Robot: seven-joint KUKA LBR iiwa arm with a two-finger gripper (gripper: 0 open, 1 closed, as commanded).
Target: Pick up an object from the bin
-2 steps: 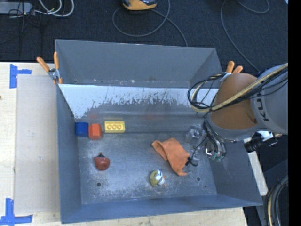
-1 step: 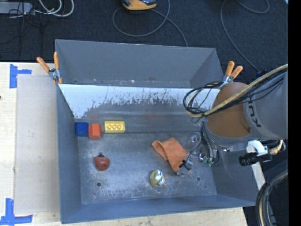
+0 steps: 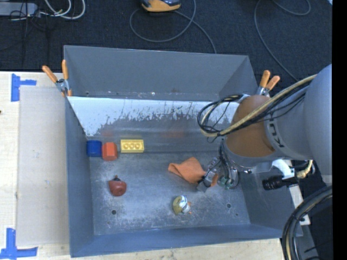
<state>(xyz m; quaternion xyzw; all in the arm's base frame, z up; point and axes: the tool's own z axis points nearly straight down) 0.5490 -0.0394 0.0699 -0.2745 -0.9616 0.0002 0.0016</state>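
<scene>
— Gripper down at floor level in the right half of the bin, its tip against the right edge of a crumpled orange piece. How wide it stands, and whether it has hold of anything: cannot tell, the wrist body and wiring cover it.

— Orange piece, what material?

— Soft-looking and matte, folded like cloth or thin foam, in an irregular wedge. It lies flat on the floor, centre-right. A scrap of the same orange shows right at the gripper's dark tip; unclear whether it belongs to the piece.

— Nearest other item?

— Small ball, shiny, mottled gold and pale, near the front wall. It is apart from both the gripper and the orange piece.

— Rest of the contents?

— All on the left, well apart from the arm. Along the foot of the back wall sits a blue block with rounded edges, an orange-red block touching it, and a yellow studded brick just beside. Nearer the front is a dark red lump, roundish, with a nub on top.

— Bin surface?

— Grey sheet metal with sloped walls. The floor is speckled with pale scuffs, and the back wall is streaked.

— Arm?

— Smooth orange-brown cover on the wrist, black cable loops over it.
</scene>
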